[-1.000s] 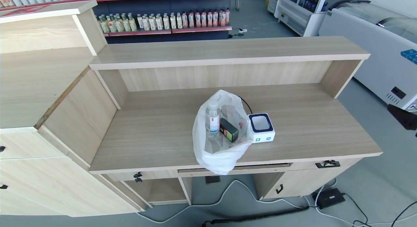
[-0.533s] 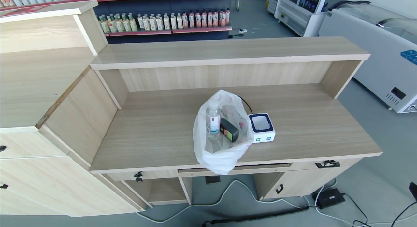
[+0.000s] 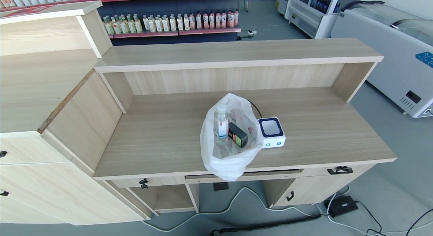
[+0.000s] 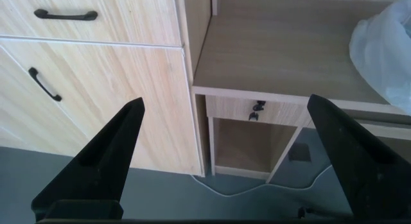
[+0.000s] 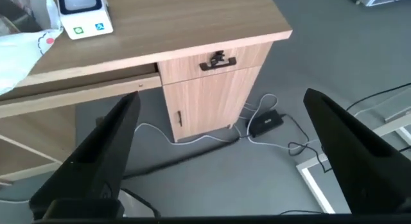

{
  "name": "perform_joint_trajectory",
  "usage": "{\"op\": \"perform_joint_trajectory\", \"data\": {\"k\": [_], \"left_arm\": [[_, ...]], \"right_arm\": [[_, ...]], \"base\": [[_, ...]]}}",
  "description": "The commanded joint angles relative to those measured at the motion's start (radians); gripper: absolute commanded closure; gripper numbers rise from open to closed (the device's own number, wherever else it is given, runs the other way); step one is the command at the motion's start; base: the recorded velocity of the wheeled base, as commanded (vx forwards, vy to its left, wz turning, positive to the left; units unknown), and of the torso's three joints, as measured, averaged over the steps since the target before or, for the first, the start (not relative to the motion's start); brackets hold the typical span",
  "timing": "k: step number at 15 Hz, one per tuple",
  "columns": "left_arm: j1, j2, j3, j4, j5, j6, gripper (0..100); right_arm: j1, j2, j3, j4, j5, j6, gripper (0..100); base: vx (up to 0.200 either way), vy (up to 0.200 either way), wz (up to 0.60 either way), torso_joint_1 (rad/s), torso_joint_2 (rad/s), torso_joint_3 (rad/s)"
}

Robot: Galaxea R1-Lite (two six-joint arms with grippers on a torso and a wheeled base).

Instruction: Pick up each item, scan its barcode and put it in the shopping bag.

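While left gripper point(image 4: 226, 102) and right gripper point(image 5: 221, 95) hang spread wide, empty, before the counter point(image 3: 162, 134), shopping bag point(image 3: 230, 154) overhangs its front edge, touching scanner point(image 3: 271, 132).

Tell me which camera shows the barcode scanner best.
The head view: the whole barcode scanner stands on the counter beside the shopping bag. The right wrist view catches it cropped at the picture's edge; the left wrist view faces the bag's other side instead.

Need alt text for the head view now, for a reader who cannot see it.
An open white shopping bag sits at the front edge of a wooden counter, holding a clear bottle and a dark box. A white scanner stands close beside it, on the robot's right.
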Motion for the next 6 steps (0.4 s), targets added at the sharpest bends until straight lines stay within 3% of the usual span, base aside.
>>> {"op": "perform_joint_trajectory", "data": {"k": [1, 6], "left_arm": [[0.001, 0.000, 0.000, 0.000, 0.000, 0.000, 0], [0.001, 0.000, 0.000, 0.000, 0.000, 0.000, 0]], "right_arm": [[0.002, -0.022, 0.000, 0.004, 0.002, 0.005, 0], [0.002, -0.022, 0.000, 0.013, 0.000, 0.059, 0]], "base": [[0.000, 0.000, 0.00, 0.000, 0.00, 0.000], [0.000, 0.000, 0.00, 0.000, 0.00, 0.000]]}}
